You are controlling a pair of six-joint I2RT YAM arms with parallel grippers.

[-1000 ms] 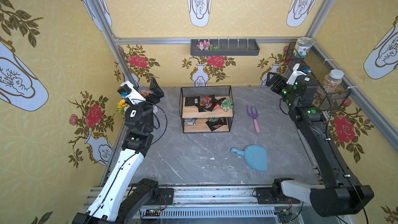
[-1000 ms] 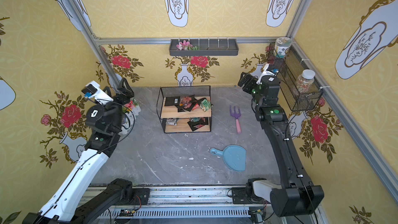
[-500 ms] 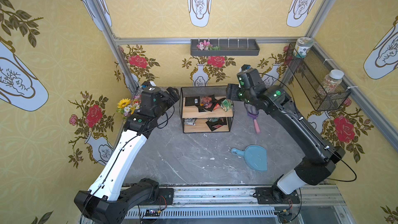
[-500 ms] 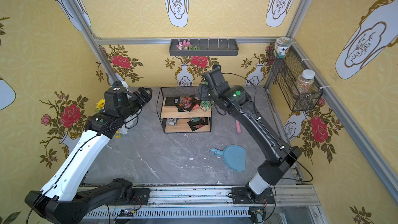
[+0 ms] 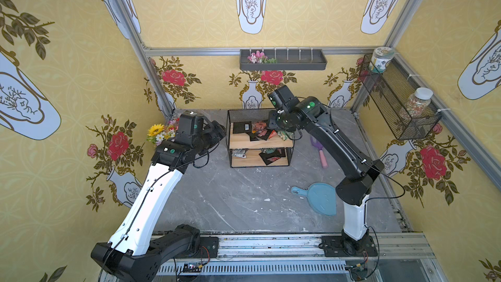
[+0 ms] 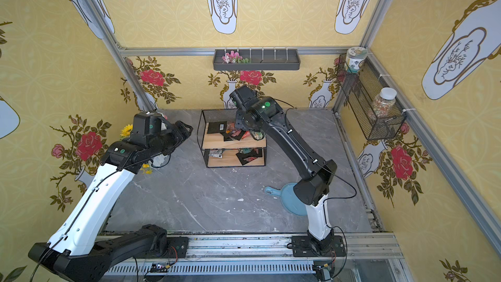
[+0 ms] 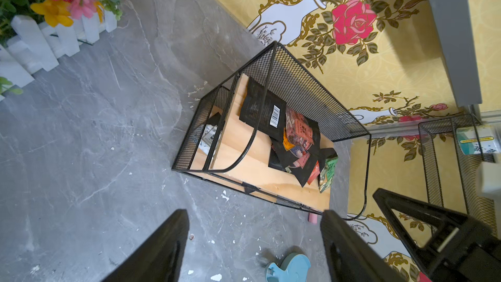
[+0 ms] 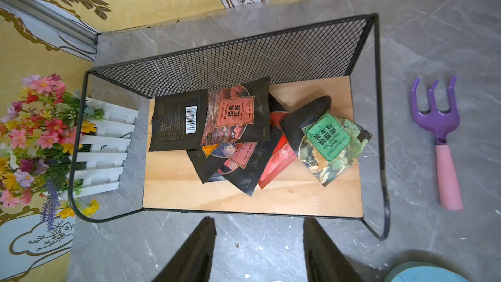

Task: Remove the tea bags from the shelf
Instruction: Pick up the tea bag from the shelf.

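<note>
Bright, even light, soft shadows

Our top views are sharp and evenly lit, though the walls (image 5: pixel 81 77) lean outward at the edges. In the wrist views, the left gripper (image 7: pixel 254 212) and right gripper (image 8: pixel 259 221) look dark and soft-edged near the lens. The shelf (image 8: pixel 189 191) stays crisp and casts only a faint shadow.

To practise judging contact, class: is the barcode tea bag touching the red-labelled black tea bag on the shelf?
Touching. The right wrist view shows the red-labelled bag lying over one edge of the barcode bag, with no gap between them.
</note>
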